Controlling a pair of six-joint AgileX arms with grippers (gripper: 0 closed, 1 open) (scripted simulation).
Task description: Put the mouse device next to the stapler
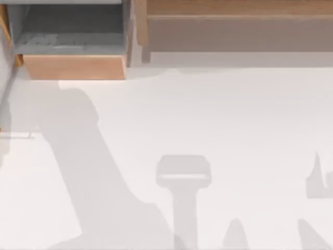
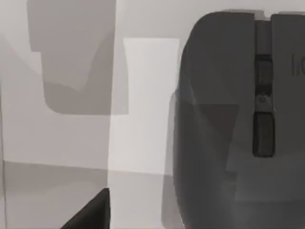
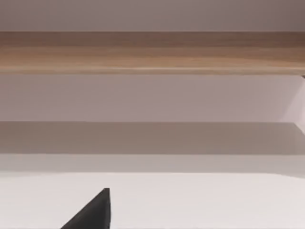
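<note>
Wooden drawer (image 1: 75,66) open; grey mouse (image 2: 238,133) on white table (image 1: 234,130).

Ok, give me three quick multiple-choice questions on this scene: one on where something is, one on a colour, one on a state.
1. In the top view, where is the wooden box?
A. Far left corner
B. Middle of the table
C. Near right corner

2. What colour is the mouse?
A. White
B. Dark grey
C. Red

3. How does the mouse lie?
A. Flipped, underside up
B. Standing on end
C. Flat, scroll wheel up

Answers: 1 A, its wooden front sits at the top view's upper left. 2 B, the left wrist view shows a dark grey shell on the white table. 3 C, the wheel and buttons face the left wrist camera.
</note>
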